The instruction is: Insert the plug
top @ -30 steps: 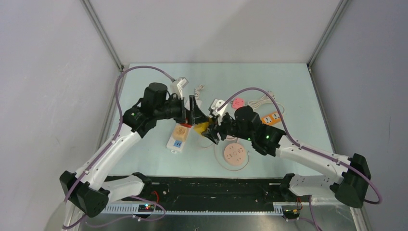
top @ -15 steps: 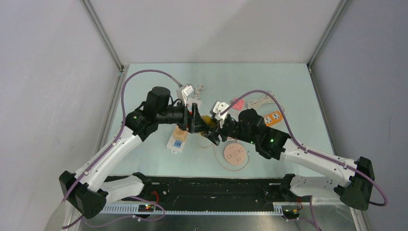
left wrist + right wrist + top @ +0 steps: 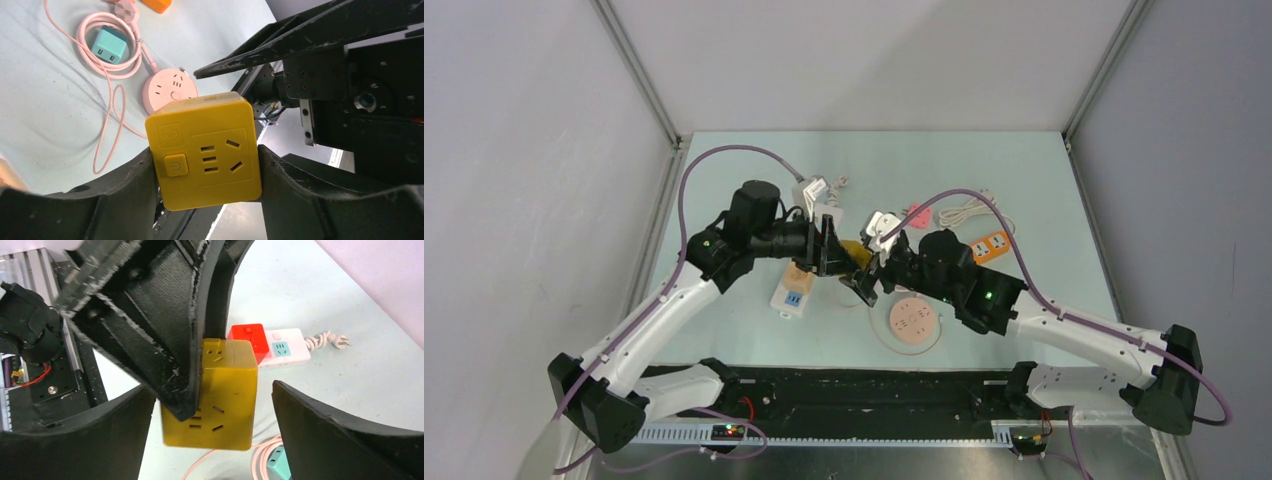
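The plug is a yellow cube (image 3: pixel 852 253) with socket slots and a power button (image 3: pixel 204 150), held in the air over the middle of the table. My left gripper (image 3: pixel 205 167) is shut on it, both fingers pressing its sides. My right gripper (image 3: pixel 215 407) stands open around the same cube (image 3: pixel 227 395), with a gap on each side. One left finger (image 3: pixel 165 340) covers part of the cube in the right wrist view. Both grippers meet at the cube, the left (image 3: pixel 834 255) and the right (image 3: pixel 869 275).
A white power strip (image 3: pixel 792 288) lies below the left gripper, with a red cube (image 3: pixel 248 337) plugged in it. A round pink socket (image 3: pixel 913 322) with a coiled pink cable, a teal adapter (image 3: pixel 109 44), an orange strip (image 3: pixel 986 245) and a white cable (image 3: pixel 964 210) lie to the right.
My left gripper has moved in and shut on the yellow cube. My right gripper, which held the cube, has opened and let go.
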`<state>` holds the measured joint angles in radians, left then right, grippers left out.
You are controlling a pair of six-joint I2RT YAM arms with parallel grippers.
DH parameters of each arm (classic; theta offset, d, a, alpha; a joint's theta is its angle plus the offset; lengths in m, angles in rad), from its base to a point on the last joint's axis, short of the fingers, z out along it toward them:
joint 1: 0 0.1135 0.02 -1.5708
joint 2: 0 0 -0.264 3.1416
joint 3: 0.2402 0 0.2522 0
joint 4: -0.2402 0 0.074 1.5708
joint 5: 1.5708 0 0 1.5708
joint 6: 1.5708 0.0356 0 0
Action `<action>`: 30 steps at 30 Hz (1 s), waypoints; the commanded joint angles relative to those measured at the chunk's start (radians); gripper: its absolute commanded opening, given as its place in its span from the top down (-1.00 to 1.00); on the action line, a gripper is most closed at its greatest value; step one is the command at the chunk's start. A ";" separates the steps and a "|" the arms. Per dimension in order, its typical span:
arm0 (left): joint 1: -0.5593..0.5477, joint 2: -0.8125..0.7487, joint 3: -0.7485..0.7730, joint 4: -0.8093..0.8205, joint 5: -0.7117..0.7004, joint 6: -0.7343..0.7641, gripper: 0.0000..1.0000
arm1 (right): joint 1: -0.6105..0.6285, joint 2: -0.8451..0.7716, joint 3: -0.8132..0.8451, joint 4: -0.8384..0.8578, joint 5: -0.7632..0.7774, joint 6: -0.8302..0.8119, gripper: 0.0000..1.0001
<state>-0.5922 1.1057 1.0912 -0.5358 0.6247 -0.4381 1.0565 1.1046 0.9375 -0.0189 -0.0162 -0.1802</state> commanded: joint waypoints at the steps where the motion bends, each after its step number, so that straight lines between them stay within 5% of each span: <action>1: -0.006 -0.003 0.034 0.021 -0.051 0.071 1.00 | 0.010 -0.064 0.013 0.044 0.005 0.058 -0.86; 10: 0.028 0.046 0.096 0.013 -0.319 0.217 1.00 | 0.013 -0.265 -0.014 -0.140 0.011 0.265 -0.89; 17: 0.036 0.193 0.192 0.012 -0.668 0.408 1.00 | -0.015 -0.427 -0.019 -0.459 0.227 0.523 -0.84; 20: 0.070 0.272 0.249 0.010 -0.677 0.429 1.00 | -0.063 -0.494 -0.041 -0.564 0.273 0.582 -0.84; 24: 0.171 0.379 0.343 0.009 -0.500 0.393 1.00 | -0.147 -0.543 -0.075 -0.567 0.222 0.605 -0.85; 30: 0.197 0.552 0.430 -0.012 -0.515 0.414 1.00 | -0.284 -0.531 -0.101 -0.574 0.110 0.619 -0.84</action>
<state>-0.3996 1.5841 1.4506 -0.5659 0.0818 -0.0589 0.8337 0.5636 0.8459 -0.5758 0.1650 0.4004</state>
